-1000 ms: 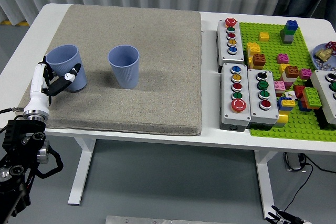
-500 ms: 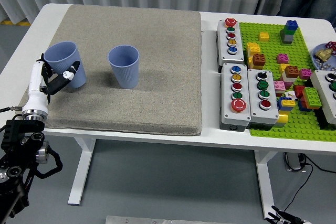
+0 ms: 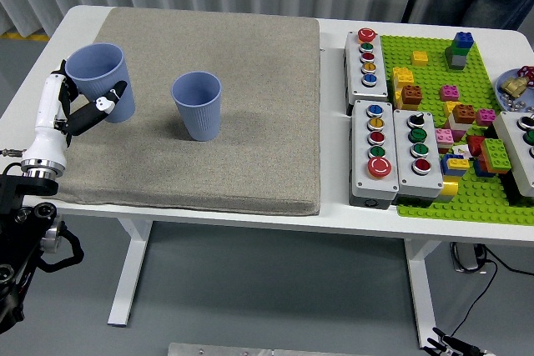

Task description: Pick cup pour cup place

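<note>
— What is the left hand (image 3: 79,110) doing?

— It is gripping a ribbed lavender-blue plastic cup (image 3: 102,81) at the left side of the grey-beige fabric mat (image 3: 250,97). Dark fingertips (image 3: 117,94) are wrapping over the cup's front; the fingers behind it are hidden by the cup wall. The cup is leaning slightly, and its base is lifted clear of the mat.

— And the other cup?

— A second ribbed lavender-blue cup (image 3: 198,104) is standing upright on the mat, to the right of the held one and apart from it. What is inside either cup is hard to make out.

— Anything cut off?

— The green studded baseplate (image 3: 434,198), loaded with coloured bricks, is running past the right edge, beside three grey button boxes (image 3: 392,152). The white table (image 3: 367,214) is carrying everything. Only the tips of the right hand are showing, at the bottom edge.
</note>
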`<action>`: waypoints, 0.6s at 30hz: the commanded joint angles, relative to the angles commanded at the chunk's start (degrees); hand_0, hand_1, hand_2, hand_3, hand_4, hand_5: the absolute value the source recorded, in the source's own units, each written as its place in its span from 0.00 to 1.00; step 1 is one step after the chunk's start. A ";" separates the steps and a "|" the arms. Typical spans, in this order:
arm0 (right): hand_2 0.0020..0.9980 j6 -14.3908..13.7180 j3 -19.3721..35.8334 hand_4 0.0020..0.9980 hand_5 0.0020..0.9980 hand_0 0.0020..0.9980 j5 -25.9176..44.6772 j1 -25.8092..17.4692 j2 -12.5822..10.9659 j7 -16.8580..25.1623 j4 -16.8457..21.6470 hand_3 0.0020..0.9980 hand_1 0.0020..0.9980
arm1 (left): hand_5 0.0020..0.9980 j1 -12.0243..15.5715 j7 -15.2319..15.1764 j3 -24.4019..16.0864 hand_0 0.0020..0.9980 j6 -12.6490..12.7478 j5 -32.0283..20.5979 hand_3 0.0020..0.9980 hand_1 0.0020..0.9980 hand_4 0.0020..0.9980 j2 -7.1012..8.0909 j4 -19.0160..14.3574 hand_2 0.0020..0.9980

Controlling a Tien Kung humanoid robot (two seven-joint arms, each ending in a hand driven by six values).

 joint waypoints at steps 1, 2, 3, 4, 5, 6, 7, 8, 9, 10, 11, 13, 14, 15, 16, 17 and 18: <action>0.73 -0.02 -0.05 0.22 0.19 0.76 0.11 -0.01 -0.03 0.03 0.00 0.62 0.70 | 0.12 -0.16 0.15 -0.09 0.43 -0.01 0.32 0.52 0.46 0.65 0.54 -0.61 0.52; 0.73 -0.03 -0.06 0.22 0.19 0.76 0.14 -0.01 -0.04 0.04 0.00 0.62 0.70 | 0.12 -0.21 0.19 -0.12 0.43 -0.01 0.41 0.52 0.46 0.65 0.70 -0.79 0.52; 0.73 -0.06 -0.06 0.22 0.19 0.76 0.15 -0.04 -0.07 0.07 0.00 0.62 0.70 | 0.12 -0.56 0.41 0.00 0.43 -0.12 0.75 0.52 0.46 0.65 1.58 -1.41 0.52; 0.73 -0.07 -0.07 0.22 0.19 0.76 0.16 -0.05 -0.09 0.09 0.00 0.62 0.70 | 0.12 -0.68 0.50 0.05 0.43 -0.18 0.91 0.52 0.46 0.65 1.91 -1.63 0.52; 0.73 -0.08 -0.05 0.22 0.19 0.76 0.15 -0.07 -0.10 0.10 0.00 0.62 0.70 | 0.11 -0.77 0.60 0.13 0.43 -0.22 1.15 0.52 0.46 0.65 2.19 -1.86 0.52; 0.73 -0.11 0.00 0.22 0.19 0.76 0.09 -0.10 -0.12 0.12 0.00 0.62 0.70 | 0.11 -0.93 0.83 0.32 0.43 -0.28 2.36 0.52 0.46 0.65 2.81 -2.37 0.52; 0.73 -0.15 -0.05 0.22 0.19 0.76 0.15 -0.12 -0.15 0.14 0.00 0.62 0.70 | 0.11 -1.11 1.09 0.52 0.43 -0.29 3.66 0.52 0.46 0.65 3.43 -2.99 0.52; 0.73 -0.19 -0.12 0.22 0.19 0.76 0.27 -0.17 -0.17 0.18 0.00 0.62 0.70 | 0.11 -1.35 1.39 0.73 0.43 -0.26 5.39 0.52 0.46 0.65 4.01 -3.59 0.52; 0.73 -0.20 -0.14 0.22 0.19 0.76 0.31 -0.19 -0.18 0.20 0.00 0.62 0.70 | 0.11 -1.44 1.49 0.80 0.43 -0.24 6.20 0.52 0.46 0.65 4.19 -3.79 0.52; 0.73 -0.22 -0.18 0.22 0.19 0.76 0.38 -0.23 -0.20 0.22 0.00 0.62 0.70 | 0.11 -1.70 1.76 0.97 0.43 -0.25 7.36 0.52 0.46 0.65 4.55 -4.07 0.52; 0.73 -0.22 -0.23 0.22 0.19 0.76 0.46 -0.27 -0.22 0.23 0.00 0.62 0.69 | 0.11 -2.00 2.06 1.15 0.44 -0.26 8.82 0.52 0.46 0.65 4.91 -4.33 0.52; 0.73 -0.22 -0.32 0.22 0.19 0.76 0.58 -0.30 -0.27 0.26 0.00 0.62 0.69 | 0.11 -2.45 2.50 1.37 0.44 -0.30 11.38 0.52 0.46 0.65 5.39 -4.61 0.52; 0.73 -0.26 -0.36 0.22 0.19 0.76 0.60 -0.31 -0.26 0.25 0.00 0.62 0.69 | 0.11 -2.67 2.70 1.42 0.44 -0.25 12.49 0.52 0.46 0.65 5.59 -4.73 0.52; 0.73 -0.30 -0.37 0.22 0.19 0.76 0.61 -0.33 -0.26 0.23 0.00 0.62 0.69 | 0.11 -2.87 2.92 1.47 0.44 -0.19 14.23 0.52 0.46 0.65 5.79 -4.92 0.52; 0.73 -0.33 -0.36 0.22 0.19 0.76 0.62 -0.34 -0.26 0.21 0.00 0.62 0.69 | 0.11 -2.99 3.10 1.51 0.44 -0.16 15.98 0.52 0.46 0.65 5.93 -5.12 0.52; 0.73 -0.33 -0.47 0.22 0.18 0.76 0.73 -0.36 -0.26 0.20 0.00 0.62 0.69 | 0.11 -3.06 3.18 1.60 0.44 -0.11 17.81 0.52 0.46 0.65 6.03 -5.34 0.52; 0.73 -0.36 -0.53 0.22 0.18 0.76 0.78 -0.39 -0.24 0.21 0.00 0.62 0.69 | 0.11 -3.07 3.27 1.69 0.44 -0.20 19.35 0.52 0.46 0.65 6.09 -5.58 0.52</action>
